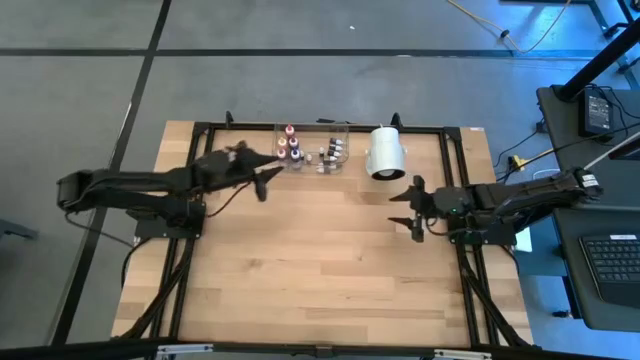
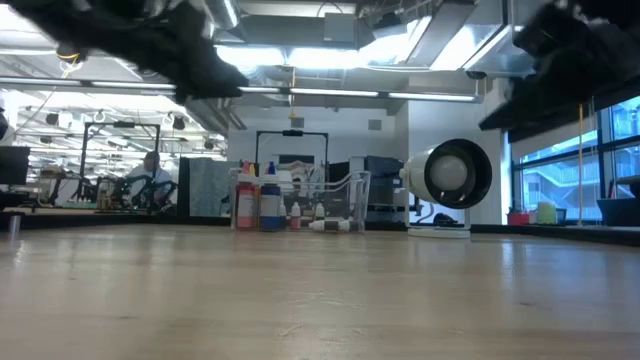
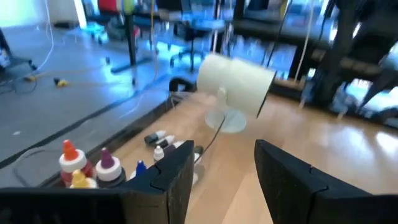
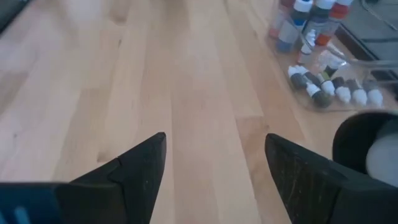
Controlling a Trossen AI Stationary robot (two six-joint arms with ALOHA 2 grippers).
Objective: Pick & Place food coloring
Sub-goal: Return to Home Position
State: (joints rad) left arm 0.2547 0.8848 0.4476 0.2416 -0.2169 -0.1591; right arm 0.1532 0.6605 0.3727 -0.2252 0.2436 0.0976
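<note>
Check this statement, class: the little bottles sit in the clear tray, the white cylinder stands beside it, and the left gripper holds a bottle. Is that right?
No. The left gripper holds nothing: the left wrist view shows its fingers open and empty. The bottles, tray and cylinder are as stated.

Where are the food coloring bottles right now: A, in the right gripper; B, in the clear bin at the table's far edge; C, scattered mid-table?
B: the food coloring bottles stand and lie inside the clear bin beside the white cylinder, and the right gripper is open and empty.
</note>
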